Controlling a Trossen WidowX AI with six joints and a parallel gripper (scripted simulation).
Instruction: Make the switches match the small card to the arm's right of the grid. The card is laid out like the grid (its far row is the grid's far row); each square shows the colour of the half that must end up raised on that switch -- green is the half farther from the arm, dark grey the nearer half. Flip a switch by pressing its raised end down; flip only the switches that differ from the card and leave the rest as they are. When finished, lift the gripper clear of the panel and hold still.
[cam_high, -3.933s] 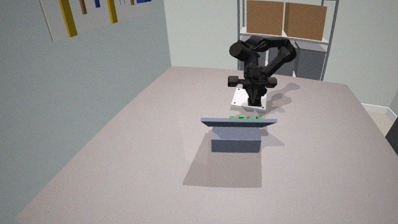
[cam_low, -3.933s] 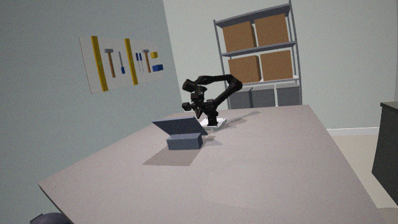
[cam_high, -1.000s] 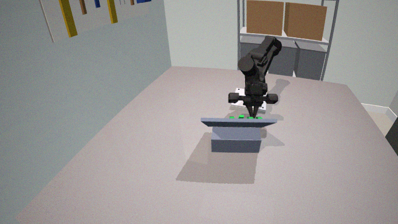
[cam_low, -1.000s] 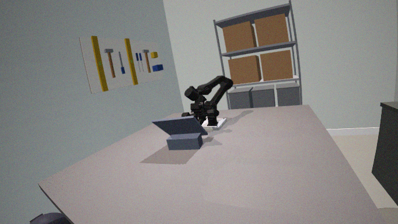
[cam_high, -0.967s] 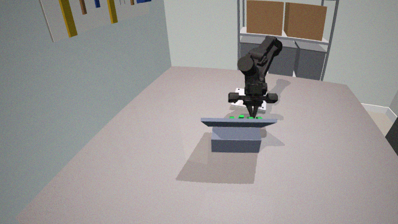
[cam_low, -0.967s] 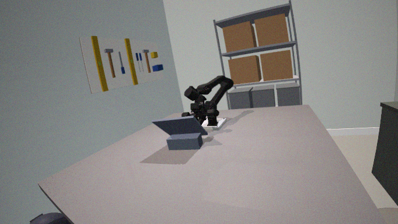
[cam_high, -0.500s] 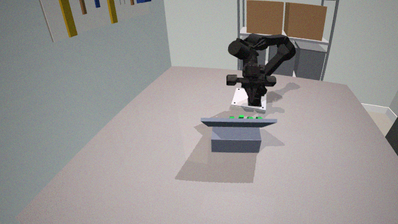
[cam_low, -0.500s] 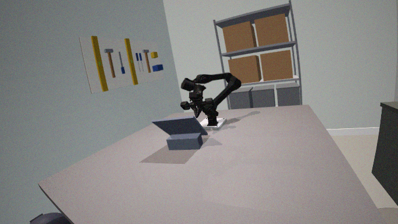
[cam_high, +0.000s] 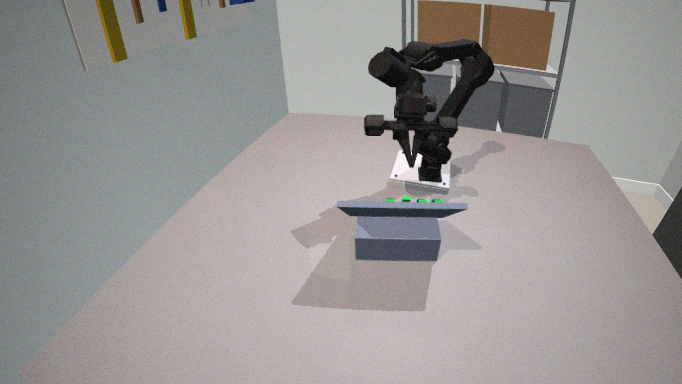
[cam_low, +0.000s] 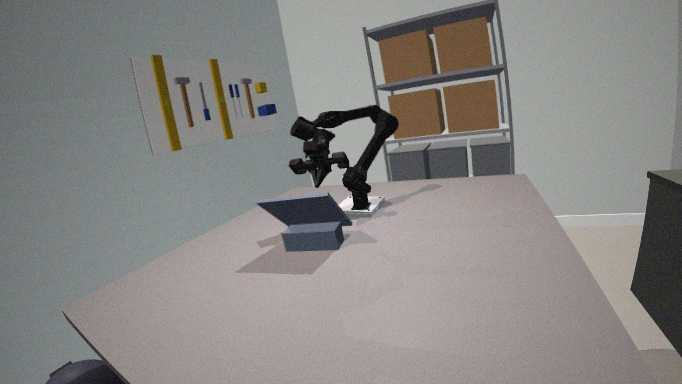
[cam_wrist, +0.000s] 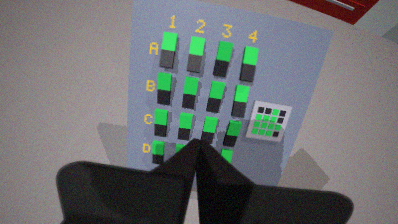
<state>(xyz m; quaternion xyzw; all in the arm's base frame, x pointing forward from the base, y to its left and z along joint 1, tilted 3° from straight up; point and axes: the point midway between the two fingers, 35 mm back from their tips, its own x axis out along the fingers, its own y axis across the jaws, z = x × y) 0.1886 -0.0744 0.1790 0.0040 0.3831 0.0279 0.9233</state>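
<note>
Gripper (cam_high: 411, 165) (cam_low: 317, 185) (cam_wrist: 198, 145), top view: fingers closed, pointing down on the panel side of the white base plate (cam_high: 395, 180) (cam_low: 373, 212), arm (cam_high: 462, 87) (cam_low: 376, 137) bent over at the elbow. Panel (cam_high: 402, 205) (cam_low: 305, 210) (cam_wrist: 295, 45) seen from behind, tilted; only green tips of 4 switches poke over its edge, dark halves hidden. Exterior: panel back only, switches and card out of sight; gripper up behind the panel, clear of it. Wrist: closed fingertips, nothing held, cover part of row D; D2 mostly hidden, D3 not visible. Card (cam_wrist: 269, 121) right of the grid, small, squares grainy; raised halves hard to judge.
</note>
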